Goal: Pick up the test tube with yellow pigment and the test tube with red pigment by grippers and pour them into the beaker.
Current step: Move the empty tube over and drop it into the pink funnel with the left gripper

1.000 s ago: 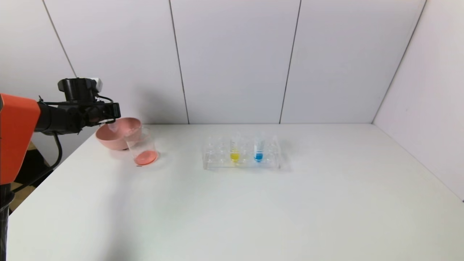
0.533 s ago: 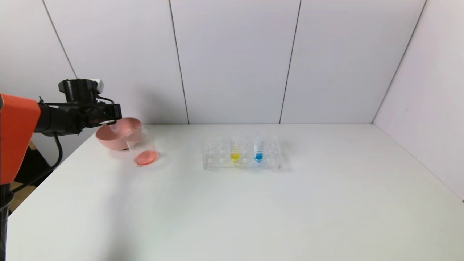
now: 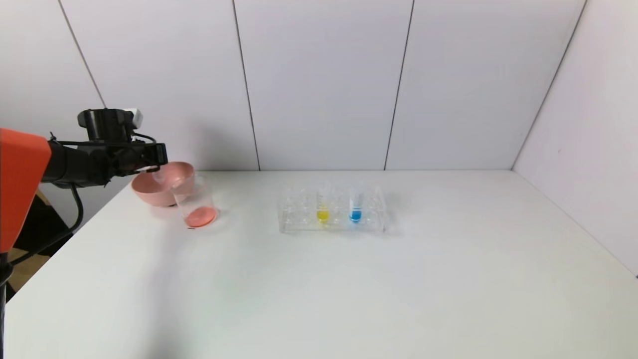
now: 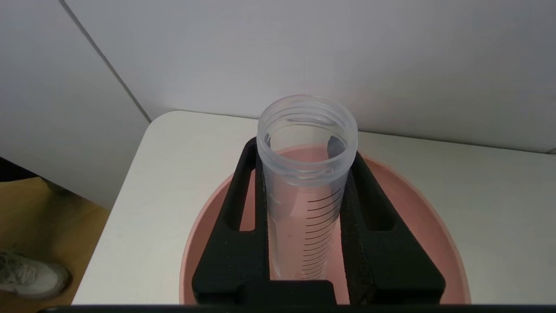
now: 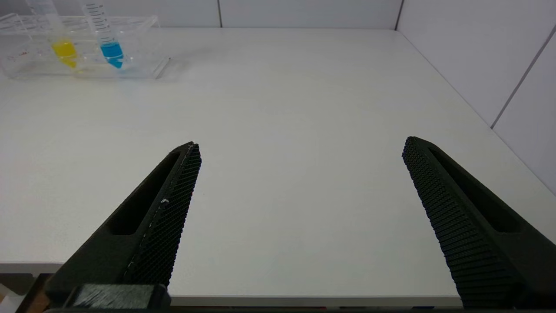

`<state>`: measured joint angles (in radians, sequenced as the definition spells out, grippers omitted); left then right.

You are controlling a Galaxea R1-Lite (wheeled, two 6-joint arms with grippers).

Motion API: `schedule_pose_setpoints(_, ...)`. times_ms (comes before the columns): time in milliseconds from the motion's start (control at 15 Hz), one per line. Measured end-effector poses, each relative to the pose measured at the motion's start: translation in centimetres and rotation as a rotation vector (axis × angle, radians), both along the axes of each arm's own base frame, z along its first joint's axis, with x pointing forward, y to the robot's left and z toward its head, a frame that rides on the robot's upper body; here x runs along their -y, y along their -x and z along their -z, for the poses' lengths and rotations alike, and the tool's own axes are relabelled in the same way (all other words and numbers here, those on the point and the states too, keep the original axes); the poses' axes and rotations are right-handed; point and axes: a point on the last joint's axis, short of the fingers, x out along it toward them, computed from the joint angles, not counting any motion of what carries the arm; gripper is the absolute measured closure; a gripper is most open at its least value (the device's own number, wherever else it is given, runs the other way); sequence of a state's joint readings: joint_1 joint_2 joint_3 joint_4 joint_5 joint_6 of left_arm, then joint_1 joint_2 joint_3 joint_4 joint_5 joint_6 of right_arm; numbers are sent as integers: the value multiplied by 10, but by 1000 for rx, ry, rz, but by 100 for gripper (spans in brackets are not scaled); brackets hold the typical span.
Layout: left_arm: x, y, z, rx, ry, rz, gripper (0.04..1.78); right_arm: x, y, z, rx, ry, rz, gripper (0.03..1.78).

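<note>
A: Why is the left gripper (image 4: 306, 226) hanging over the pink bowl (image 3: 149, 192) at the desk's (image 3: 319, 279) far left corner?
B: It's pinching the emptied red tube (image 4: 306, 174); the beaker (image 3: 195, 202) beside it is holding red.
A: And yellow?
B: The yellow tube (image 3: 323, 205) is waiting racked mid-desk; the right gripper (image 5: 299, 191) is spread, idle.

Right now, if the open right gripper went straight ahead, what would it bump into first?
Nothing soon: the right gripper points over bare white table; the clear plastic rack sits off to one side. Probably the grey back wall.
</note>
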<state>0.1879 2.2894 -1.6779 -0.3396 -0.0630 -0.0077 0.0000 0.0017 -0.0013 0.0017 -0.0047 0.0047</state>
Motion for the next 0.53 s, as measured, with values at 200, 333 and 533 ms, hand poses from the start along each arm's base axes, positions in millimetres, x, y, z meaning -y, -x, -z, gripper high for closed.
schedule_pose_setpoints(200,0,1,-4,12,-1,1,118,0,0,0,0,0,0,11)
schedule_pose_setpoints(333,0,1,-5,12,-2,1,92,0,0,0,0,0,0,11)
schedule_pose_setpoints(533,0,1,-5,14,-3,0,43,0,0,0,0,0,0,11)
